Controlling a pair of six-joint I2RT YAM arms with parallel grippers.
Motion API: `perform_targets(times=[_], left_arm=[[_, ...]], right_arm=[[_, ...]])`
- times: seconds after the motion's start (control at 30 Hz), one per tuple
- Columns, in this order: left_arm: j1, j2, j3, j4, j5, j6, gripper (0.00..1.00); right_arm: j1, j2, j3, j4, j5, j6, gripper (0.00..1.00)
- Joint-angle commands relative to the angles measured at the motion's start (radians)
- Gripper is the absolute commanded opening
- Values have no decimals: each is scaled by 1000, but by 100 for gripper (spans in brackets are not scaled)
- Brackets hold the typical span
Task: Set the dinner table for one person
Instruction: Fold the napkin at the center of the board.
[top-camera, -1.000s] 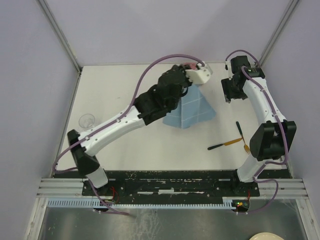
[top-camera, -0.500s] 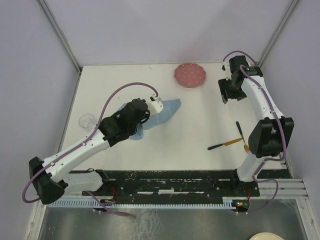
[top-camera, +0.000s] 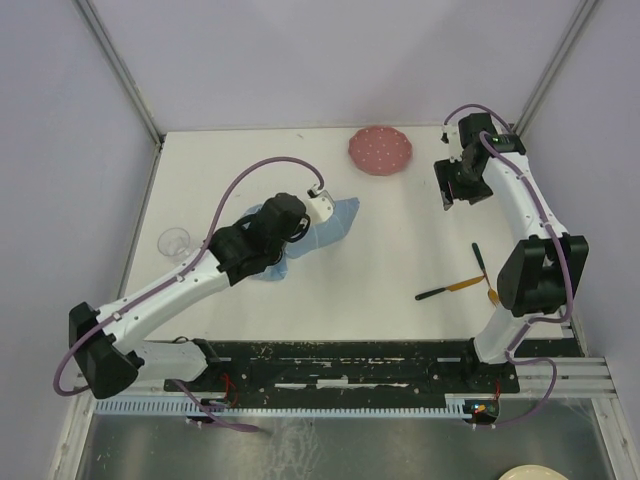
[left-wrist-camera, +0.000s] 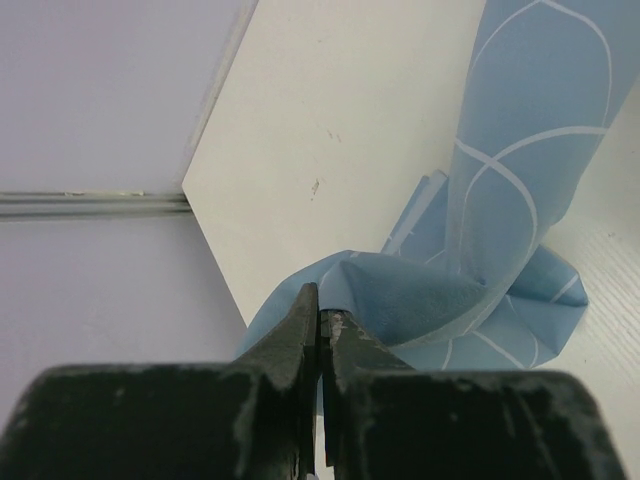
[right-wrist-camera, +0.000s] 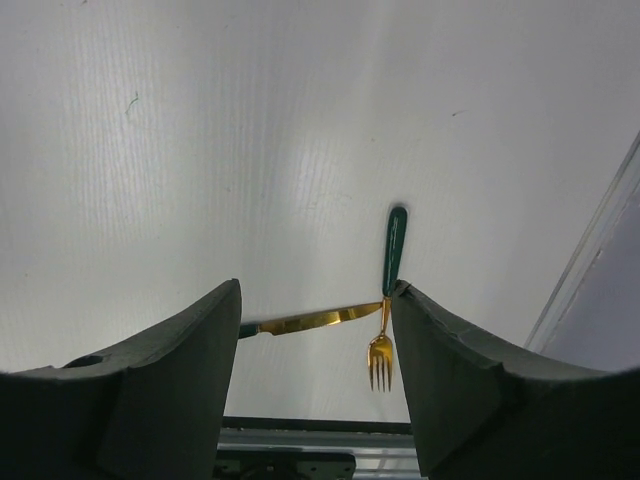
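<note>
The white counter (top-camera: 400, 240) fills the middle of the overhead view and carries everything else. The left arm (top-camera: 200, 280) reaches across its left half, and the left jaws are pinched shut on a fold of the blue placemat (top-camera: 338, 214), which is crumpled, partly raised and partly trailing on the counter. The right arm (top-camera: 520, 200) hangs over the far right corner, the right jaws standing wide apart with nothing between them. 1 pink plate (top-camera: 380, 150) sits at the far edge, 1 clear glass (top-camera: 174, 241) near the left edge, and a green-handled fork (top-camera: 481, 266) and a knife (top-camera: 447, 288) meet near the right edge.
</note>
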Motion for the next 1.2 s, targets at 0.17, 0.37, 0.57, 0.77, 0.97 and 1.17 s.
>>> perform_targets(times=[0.17,0.37,0.57,0.77,0.97,1.17], left_arm=[[28,186,206,110,26,3,3],[52,305,368,153,37,-8,3],[51,434,625,134,42,-6,3],[52,531,817,117,38,2,3],[49,555,907,96,51,-11,3],[49,547,906,88,52,-2,3]], right_arm=[[42,-114,-19,-9,-415,-34,71],[59,-116,-33,7,-348,-39,72],[59,-106,7,-6,-389,-35,77],[80,-72,59,-17,-472,-35,84],[88,-39,88,-17,-405,-29,83],[89,-29,82,-17,-415,-24,82]])
